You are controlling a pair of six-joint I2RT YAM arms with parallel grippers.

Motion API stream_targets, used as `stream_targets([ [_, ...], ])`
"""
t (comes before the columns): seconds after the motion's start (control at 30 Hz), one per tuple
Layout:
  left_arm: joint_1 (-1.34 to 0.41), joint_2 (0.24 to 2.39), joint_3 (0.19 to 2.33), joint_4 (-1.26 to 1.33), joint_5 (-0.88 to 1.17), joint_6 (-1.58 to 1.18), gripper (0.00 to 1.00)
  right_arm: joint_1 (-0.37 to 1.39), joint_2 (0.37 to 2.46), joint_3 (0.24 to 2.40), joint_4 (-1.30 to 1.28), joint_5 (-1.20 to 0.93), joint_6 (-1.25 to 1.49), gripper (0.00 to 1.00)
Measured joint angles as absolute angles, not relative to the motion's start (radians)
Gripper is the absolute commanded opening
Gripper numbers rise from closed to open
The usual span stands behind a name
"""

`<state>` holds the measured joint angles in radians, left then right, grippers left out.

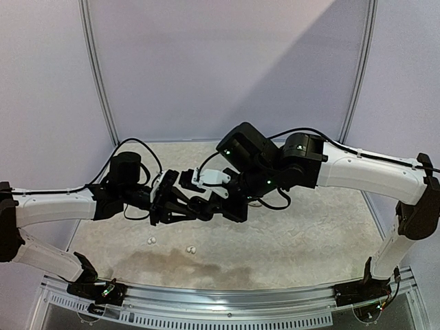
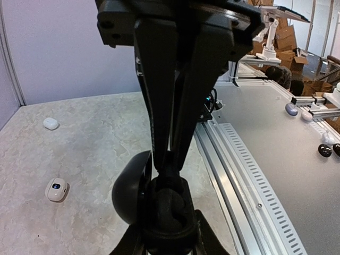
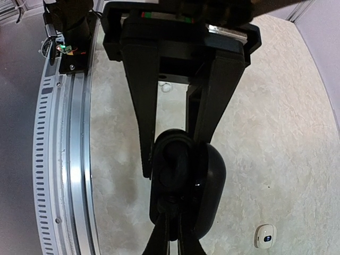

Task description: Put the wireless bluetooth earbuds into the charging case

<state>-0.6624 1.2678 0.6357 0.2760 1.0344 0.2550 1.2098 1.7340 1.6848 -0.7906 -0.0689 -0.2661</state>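
We see both arms bent inward above the counter [image 1: 309, 240], left hand [image 2: 167, 158] partly open and right hand [image 3: 178, 159] pinched narrow on one black charging case [image 3: 212, 180]

- Left pincer [image 2: 169, 159]: its tips sink black-on-black into the black case [image 2: 127, 194], so what they pinch cannot be told.
- Right pincer [image 3: 175, 159]: the case covers its tips.
- The left wrist view's bottom edge cuts off the case's lower end.
- From above, both pincers hide most of the case.
- One white earbud [image 1: 151, 240] and a second earbud [image 1: 191, 249] are mere specks on the counter [image 1: 309, 234], their shape unreadable.
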Motion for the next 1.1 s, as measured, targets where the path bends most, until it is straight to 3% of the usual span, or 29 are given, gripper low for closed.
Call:
stream_targets([
  [0.27,-0.662,1.268,0.621,0.333,1.033,0.213,0.0,1.211,1.741,1.696,-0.791,-0.038,-0.296,0.0],
  [0.47,-0.66,1.27,0.608,0.377,1.031,0.171,0.0,1.217,1.747,1.697,-0.788,-0.012,-0.318,0.19],
  [0.97,-0.656,1.27,0.604,0.4,1.013,0.152,0.0,1.224,1.742,1.697,-0.804,0.06,-0.305,0.27],
  [1.1,-0.656,1.27,0.604,0.395,1.008,0.152,0.0,1.224,1.696,1.697,-0.8,0.078,-0.272,0.34],
])
